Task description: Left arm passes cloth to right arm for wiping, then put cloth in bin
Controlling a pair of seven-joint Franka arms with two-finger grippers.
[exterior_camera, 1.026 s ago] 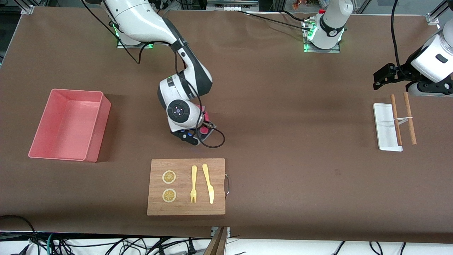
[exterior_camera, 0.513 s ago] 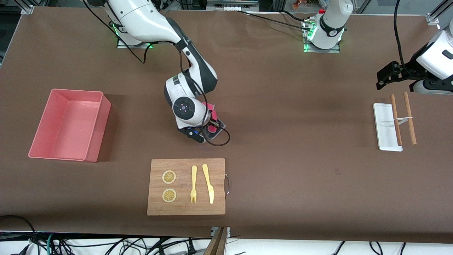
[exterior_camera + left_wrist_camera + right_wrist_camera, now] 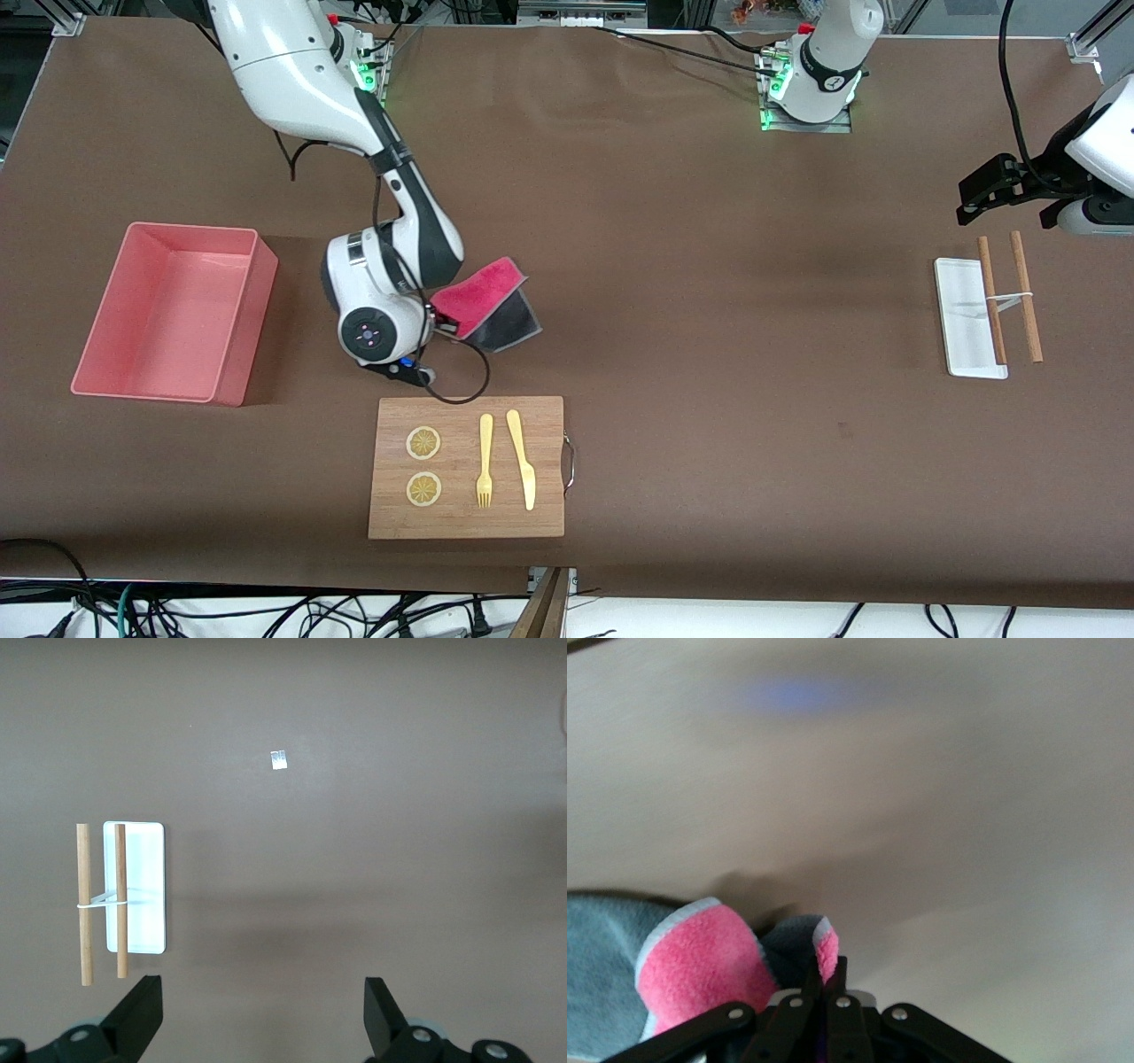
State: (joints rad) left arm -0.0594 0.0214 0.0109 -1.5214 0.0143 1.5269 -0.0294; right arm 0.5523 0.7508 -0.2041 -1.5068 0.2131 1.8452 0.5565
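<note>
Right pincer [image 3: 431, 321] clamped tight on the cloth [image 3: 485, 306], pink face up, grey flap trailing on the tabletop [image 3: 709, 425] between the bin [image 3: 173, 310] and mid-table, farther from the front camera than the board [image 3: 467, 467]. Soft, light, floppy stuff; likely to drape and drag, so best pinched at a bunched edge. Plenty of bare brown toward the bin; upright walls to clear. Left pincer [image 3: 266, 1014] spread wide, empty, waiting over the white tray [image 3: 966, 319].

The right gripper [image 3: 436, 321], clamped on the cloth [image 3: 485, 306], now sits closer to the bin [image 3: 232, 339] than before, and more cloth shows. The left gripper [image 3: 973, 189] sits closer to its table end.
</note>
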